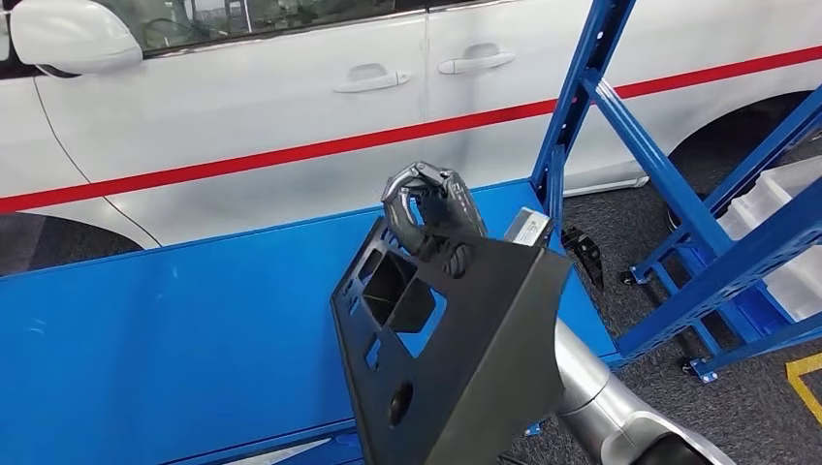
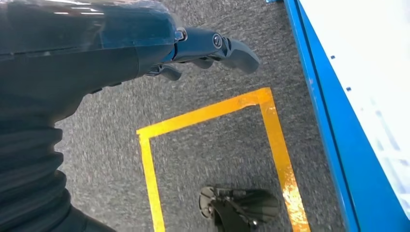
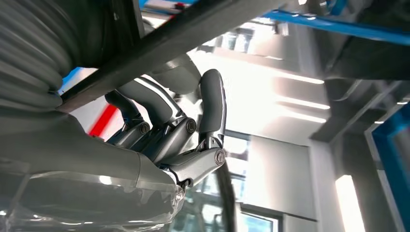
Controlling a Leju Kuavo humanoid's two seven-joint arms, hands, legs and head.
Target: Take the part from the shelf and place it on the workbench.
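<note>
You have the part (image 1: pixel 465 339) up in the air: a flat black moulded plastic panel with several rectangular cut-outs and two small round holes, tilted on edge with its upper end leaning away from you. Your right hand (image 1: pixel 426 208) grips it at the top edge, fingers curled over and through a cut-out. It hangs above the near right corner of the blue worktop (image 1: pixel 174 329), not resting on it.

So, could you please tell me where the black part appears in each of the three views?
Head view: black part at lower centre, held by the right hand.
Left wrist view: not in it.
Right wrist view: its dark edge crosses above the fingers.
Shared landmark: the blue workbench, whose edge is in the left wrist view.
</note>
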